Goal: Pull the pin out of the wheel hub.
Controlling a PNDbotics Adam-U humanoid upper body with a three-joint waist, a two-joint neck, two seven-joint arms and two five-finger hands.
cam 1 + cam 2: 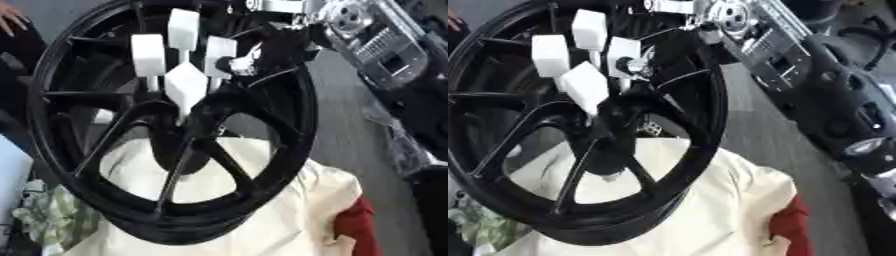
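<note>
The right hand (188, 65) comes in from the upper right on a silver and black arm (776, 37) and hangs in front of the upper part of the wheel hub (171, 125). Four white blocks stand on pins at the hub's center, with one lower block (185, 86) nearest the middle where the spokes meet. The fingers are together at the right-hand block, but whether they pinch anything cannot be told from either view. A small silver, rounded part (633, 65) shows just beside the blocks on the right; it may be the pin or part of the hand, and that cannot be settled.

The wheel hub is a black spoked rim standing tilted, its lower edge resting on a cream cloth (280, 215). The spokes run outward from a dark center just below the hand.

Below and right of the wheel hub, a red piece of fabric (363, 225) shows beside the cream cloth. At the lower left of the wheel hub lies a green and white patterned cloth (39, 215). Right of the wheel hub the grey floor (346, 115) shows.
</note>
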